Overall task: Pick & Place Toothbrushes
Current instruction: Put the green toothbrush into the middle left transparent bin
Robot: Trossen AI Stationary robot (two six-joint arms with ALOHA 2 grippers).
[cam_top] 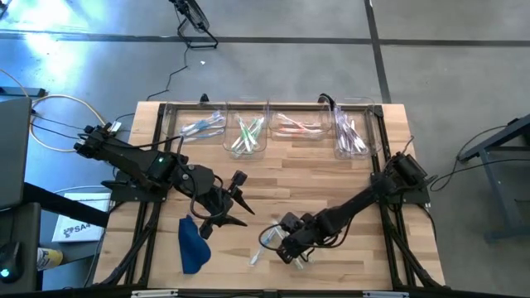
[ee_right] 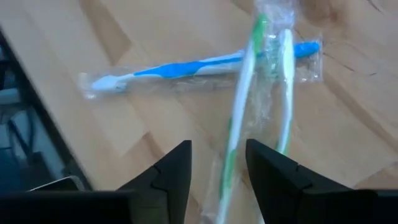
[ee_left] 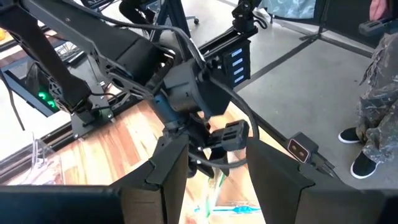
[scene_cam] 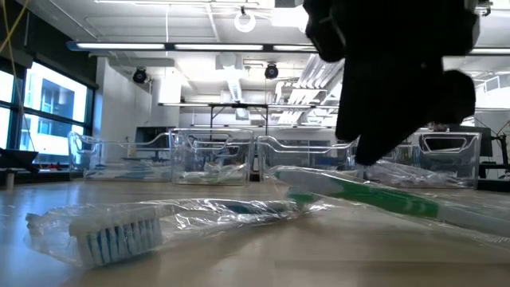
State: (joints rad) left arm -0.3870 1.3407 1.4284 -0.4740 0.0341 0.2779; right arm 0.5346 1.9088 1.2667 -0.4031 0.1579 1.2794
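- Green-handled toothbrush in clear wrapper (ee_right: 239, 134) lies on your wooden table (ee_right: 155, 31), crossing a blue-handled wrapped one (ee_right: 186, 67).
- Your right gripper (ee_right: 217, 168) hovers parted over it, holding nothing.
- Left gripper (cam_top: 238, 199) open, empty, mid-table.

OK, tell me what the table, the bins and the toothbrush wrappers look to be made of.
Table: looks like wood in glued strips, going by the visible grain and the mixed light and dark planks; smooth finish.
Bins: apparently clear rigid plastic, as their contents show through the walls.
Wrappers: thin clear film, probably plastic; glossy and crinkled over the blue brush.
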